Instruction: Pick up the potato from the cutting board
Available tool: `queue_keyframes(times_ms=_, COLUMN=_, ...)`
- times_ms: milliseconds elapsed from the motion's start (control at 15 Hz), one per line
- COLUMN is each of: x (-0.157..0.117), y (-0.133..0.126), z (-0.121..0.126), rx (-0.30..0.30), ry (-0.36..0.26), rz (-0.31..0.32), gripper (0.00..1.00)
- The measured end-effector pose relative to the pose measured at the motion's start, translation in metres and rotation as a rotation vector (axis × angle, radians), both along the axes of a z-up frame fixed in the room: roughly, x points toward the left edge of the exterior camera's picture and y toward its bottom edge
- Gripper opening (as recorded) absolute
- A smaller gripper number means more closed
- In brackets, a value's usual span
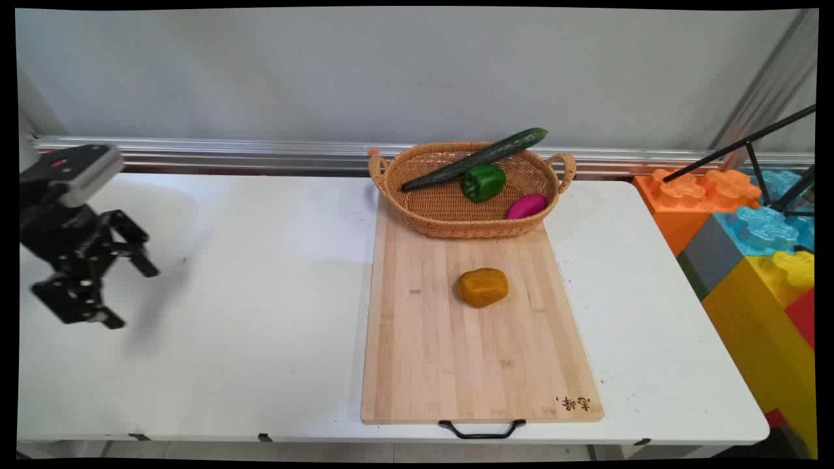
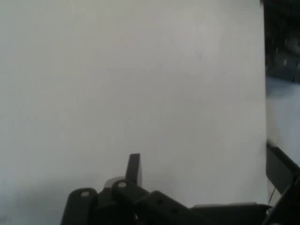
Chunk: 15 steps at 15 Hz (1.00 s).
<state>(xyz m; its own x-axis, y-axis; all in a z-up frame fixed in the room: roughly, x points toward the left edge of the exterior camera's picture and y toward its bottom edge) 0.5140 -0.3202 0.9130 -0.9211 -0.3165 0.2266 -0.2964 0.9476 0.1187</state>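
black two-finger gripper [image 1: 133,293] hanging empty above the bare left of the white table [image 1: 260,312], fingers spread wide apart.

as a judgement, any reach from here would do best travelling towards three o'clock, staying high over the near edge of the pale bamboo cutting board [image 1: 479,345]. the orange-yellow bell pepper [image 1: 482,287] lies on its side mid-board, well apart from the gripper. at the pepper's twelve o'clock, the oval woven wicker basket [image 1: 449,218] sits on the board's far end, holding a long dark green cucumber [image 1: 475,158] propped on the rim, a green bell pepper [image 1: 484,182] and a magenta egg-shaped vegetable [image 1: 526,206]. big coloured toy blocks [image 1: 749,221] stand at three o'clock; a grey wall [image 1: 326,71] closes the far side.
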Motion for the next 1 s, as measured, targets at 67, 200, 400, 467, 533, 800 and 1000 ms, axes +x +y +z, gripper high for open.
queue_keyframes(times_ms=67, x=-0.009, y=-0.002, z=0.001, rx=0.000, ry=0.010, rz=0.007, gripper=1.00)
queue_keyframes(times_ms=200, x=-0.029, y=-0.007, z=0.003, rx=-0.003, ry=0.031, rz=0.021, gripper=1.00)
queue_keyframes(times_ms=400, x=-0.073, y=-0.022, z=0.008, rx=-0.018, ry=0.069, rz=0.038, gripper=1.00)
queue_keyframes(times_ms=467, x=-0.087, y=-0.027, z=0.009, rx=-0.024, ry=0.080, rz=0.045, gripper=1.00)
queue_keyframes(times_ms=533, x=-0.103, y=-0.033, z=0.010, rx=-0.030, ry=0.094, rz=0.053, gripper=1.00)
queue_keyframes(times_ms=800, x=-0.156, y=-0.056, z=0.010, rx=-0.052, ry=0.143, rz=0.085, gripper=1.00)
queue_keyframes(times_ms=1000, x=-0.200, y=-0.081, z=0.005, rx=-0.097, ry=0.193, rz=0.112, gripper=1.00)
